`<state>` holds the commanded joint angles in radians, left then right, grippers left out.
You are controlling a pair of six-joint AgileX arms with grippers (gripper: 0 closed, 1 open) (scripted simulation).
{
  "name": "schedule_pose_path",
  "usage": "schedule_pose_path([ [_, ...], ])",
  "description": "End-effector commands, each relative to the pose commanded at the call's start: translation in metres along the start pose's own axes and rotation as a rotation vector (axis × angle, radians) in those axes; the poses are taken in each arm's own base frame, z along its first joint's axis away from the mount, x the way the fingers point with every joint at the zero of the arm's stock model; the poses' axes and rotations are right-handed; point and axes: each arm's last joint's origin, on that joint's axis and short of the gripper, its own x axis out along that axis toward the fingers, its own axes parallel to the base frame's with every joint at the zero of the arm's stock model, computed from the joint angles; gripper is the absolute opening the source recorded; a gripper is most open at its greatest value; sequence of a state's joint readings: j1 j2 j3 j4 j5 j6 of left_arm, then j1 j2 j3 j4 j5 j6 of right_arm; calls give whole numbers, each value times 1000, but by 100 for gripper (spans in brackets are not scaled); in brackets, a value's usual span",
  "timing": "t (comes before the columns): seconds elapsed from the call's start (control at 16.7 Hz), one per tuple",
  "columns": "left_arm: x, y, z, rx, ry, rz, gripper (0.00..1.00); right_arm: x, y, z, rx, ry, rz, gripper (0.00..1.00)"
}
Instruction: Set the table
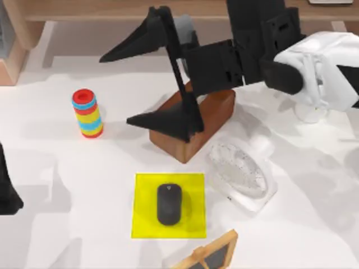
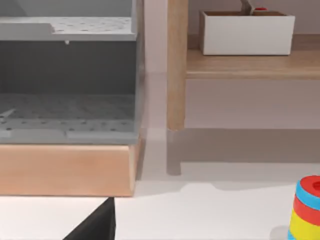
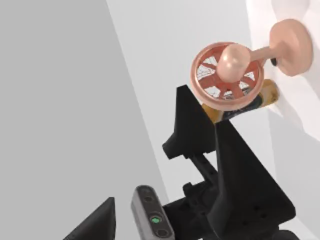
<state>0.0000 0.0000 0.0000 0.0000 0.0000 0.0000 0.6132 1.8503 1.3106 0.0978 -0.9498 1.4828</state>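
The white table [image 1: 67, 168] carries several objects. My right gripper [image 1: 115, 89] hangs open above the table's middle, pointing left, with nothing between its long black fingers. One finger [image 1: 162, 120] lies over a brown block [image 1: 193, 131]. In front of the block, a black mouse [image 1: 169, 204] rests on a yellow square mat [image 1: 143, 216]. A striped ring-stack toy [image 1: 87, 113] stands to the left, also seen as the toy [image 2: 306, 210] in the left wrist view. My left gripper [image 1: 7, 196] is parked at the left edge, open, with one fingertip [image 2: 97, 227] showing.
A clear round dish [image 1: 241, 172] lies right of the mat. A small wood-framed chalkboard [image 1: 208, 255] sits at the front edge. A light wooden shelf [image 2: 176, 65] with a white box [image 2: 245, 34] and a grey rack [image 2: 67, 80] lines the back. A pink fan [image 3: 227, 75] stands farther off.
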Motion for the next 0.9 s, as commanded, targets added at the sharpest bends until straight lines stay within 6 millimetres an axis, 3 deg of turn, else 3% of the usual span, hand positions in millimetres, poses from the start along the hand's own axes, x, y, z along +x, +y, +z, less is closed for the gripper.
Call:
schedule_pose_path([
  [0.24, 0, 0, 0, 0, 0, 0, 100, -78, -32, 28, 59, -64, 134, 100],
  [0.48, 0, 0, 0, 0, 0, 0, 100, -156, -87, 40, 126, -206, 231, 100],
  [0.66, 0, 0, 0, 0, 0, 0, 100, -212, -125, 32, 129, -368, 306, 100],
  [0.9, 0, 0, 0, 0, 0, 0, 100, -283, -168, 4, 65, -666, 396, 100],
])
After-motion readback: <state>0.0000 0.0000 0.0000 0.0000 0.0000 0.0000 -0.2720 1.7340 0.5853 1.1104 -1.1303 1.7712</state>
